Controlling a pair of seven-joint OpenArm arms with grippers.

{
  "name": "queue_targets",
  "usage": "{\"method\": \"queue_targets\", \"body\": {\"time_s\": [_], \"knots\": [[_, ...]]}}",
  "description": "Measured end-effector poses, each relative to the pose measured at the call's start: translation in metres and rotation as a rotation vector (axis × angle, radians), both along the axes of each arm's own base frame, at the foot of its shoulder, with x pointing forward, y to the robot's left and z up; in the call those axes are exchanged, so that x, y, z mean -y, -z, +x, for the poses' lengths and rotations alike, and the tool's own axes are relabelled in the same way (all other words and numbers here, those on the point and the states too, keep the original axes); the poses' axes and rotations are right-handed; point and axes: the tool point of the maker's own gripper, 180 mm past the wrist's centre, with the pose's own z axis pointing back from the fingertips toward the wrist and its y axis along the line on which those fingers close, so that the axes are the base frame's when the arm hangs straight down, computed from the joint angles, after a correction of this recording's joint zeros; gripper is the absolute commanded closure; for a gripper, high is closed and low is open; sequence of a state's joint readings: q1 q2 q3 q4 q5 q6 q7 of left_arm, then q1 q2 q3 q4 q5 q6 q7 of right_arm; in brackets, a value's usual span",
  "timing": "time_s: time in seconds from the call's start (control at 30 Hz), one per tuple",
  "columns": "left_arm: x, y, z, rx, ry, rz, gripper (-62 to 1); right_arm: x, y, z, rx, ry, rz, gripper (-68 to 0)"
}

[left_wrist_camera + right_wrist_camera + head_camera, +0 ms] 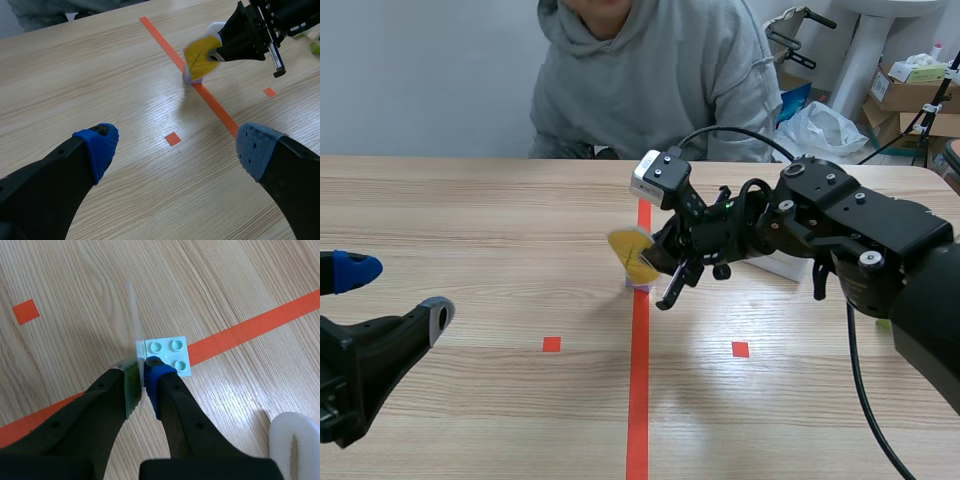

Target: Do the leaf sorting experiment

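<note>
A yellow leaf card (632, 255) stands upright in a small pale studded base block (640, 287) on the red centre tape line. My right gripper (658, 262) is shut on the card's edge, reaching in from the right. In the right wrist view the card (135, 325) shows edge-on between the fingers, with the base block (169, 355) just ahead of the fingertips. My left gripper (395, 295) is open at the near left with nothing between its pads. The left wrist view shows the leaf card (199, 57) and its base block (192, 79) well ahead of the left gripper (177, 150).
A person in a grey hoodie (650, 80) sits across the table. A white holder (780, 265) lies behind the right arm, also seen as the white holder (295, 445) beside the right gripper. A green scrap (315, 47) lies at the far right. Boxes (910, 95) stand beyond the table.
</note>
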State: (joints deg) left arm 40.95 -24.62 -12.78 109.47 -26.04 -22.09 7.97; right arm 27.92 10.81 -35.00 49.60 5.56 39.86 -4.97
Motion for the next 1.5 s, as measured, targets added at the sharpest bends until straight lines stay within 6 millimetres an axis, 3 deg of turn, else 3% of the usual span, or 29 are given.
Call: {"method": "queue_targets", "body": {"time_s": [0.4,0.6,0.77,0.9,1.13,1.3,1.5], "knots": [[0.000,0.000,0.000,0.000,0.000,0.000,-51.0,-0.001,-0.002,0.001,0.007,-0.003,-0.015,-1.9],[0.000,0.000,0.000,0.000,0.000,0.000,-51.0,-0.004,-0.028,0.010,0.072,0.071,0.010,-2.0],[0.000,0.000,0.000,0.000,0.000,0.000,-51.0,0.003,-0.038,0.003,0.069,0.186,0.048,-1.9],[0.000,0.000,0.000,-0.001,0.000,0.000,-51.0,0.030,-0.039,-0.005,0.085,0.297,0.031,-1.9],[0.000,0.000,0.000,0.000,0.000,0.000,-51.0,0.096,-0.028,-0.019,0.069,0.480,-0.020,-1.9],[0.000,0.000,0.000,0.000,0.000,0.000,-51.0,0.152,-0.013,-0.031,0.003,0.646,-0.033,-2.0],[0.000,0.000,0.000,-0.001,0.000,0.000,-51.0,0.224,-0.019,-0.033,0.008,0.847,-0.051,-1.9]]}}
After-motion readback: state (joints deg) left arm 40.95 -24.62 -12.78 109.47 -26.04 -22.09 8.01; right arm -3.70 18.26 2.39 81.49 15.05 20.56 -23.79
